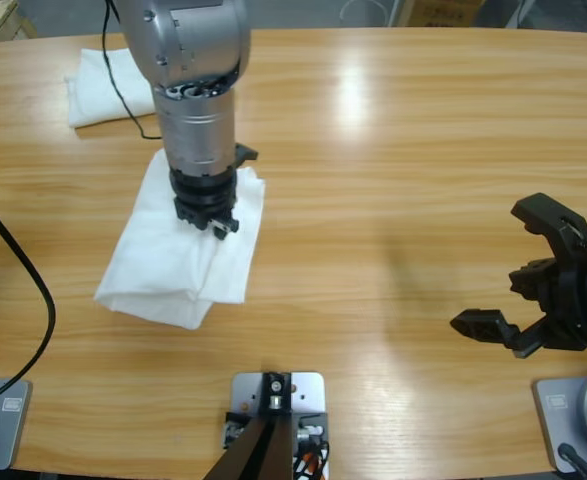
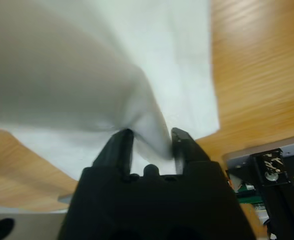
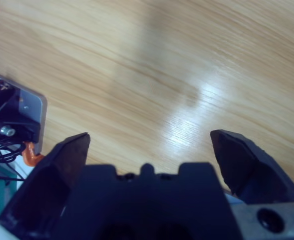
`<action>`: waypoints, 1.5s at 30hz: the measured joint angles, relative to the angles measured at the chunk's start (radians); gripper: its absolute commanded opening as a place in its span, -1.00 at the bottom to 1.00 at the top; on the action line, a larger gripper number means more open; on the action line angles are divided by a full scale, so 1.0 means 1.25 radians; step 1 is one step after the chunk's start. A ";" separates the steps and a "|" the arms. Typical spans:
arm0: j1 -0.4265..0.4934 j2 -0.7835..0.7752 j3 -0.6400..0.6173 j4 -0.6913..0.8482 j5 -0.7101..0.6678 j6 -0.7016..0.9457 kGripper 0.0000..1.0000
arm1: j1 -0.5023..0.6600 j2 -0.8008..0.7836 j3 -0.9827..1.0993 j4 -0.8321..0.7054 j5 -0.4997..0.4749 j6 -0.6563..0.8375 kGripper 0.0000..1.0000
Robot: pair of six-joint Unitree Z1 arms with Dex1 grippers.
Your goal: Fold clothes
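Note:
A white garment (image 1: 178,265) lies folded into a rough rectangle on the wooden table (image 1: 393,160), left of the middle. My left arm comes down from the top onto its upper right part. The left gripper (image 1: 216,224) is shut on a raised fold of the cloth. In the left wrist view the white cloth (image 2: 162,60) bunches up and runs down between the two black jaws of the left gripper (image 2: 152,136). My right gripper (image 1: 518,275) hangs open over bare wood at the right edge, far from the garment; the right wrist view shows nothing inside the right gripper (image 3: 151,142).
A second white cloth (image 1: 98,88) lies folded at the table's far left corner. A black cable (image 1: 35,280) curves across the left edge, and a thinner one trails from the arm over that cloth.

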 measured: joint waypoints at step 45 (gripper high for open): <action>0.048 -0.644 0.916 -0.609 0.057 -0.133 -1.00 | -0.113 0.647 -0.788 -0.101 0.481 -0.225 -1.00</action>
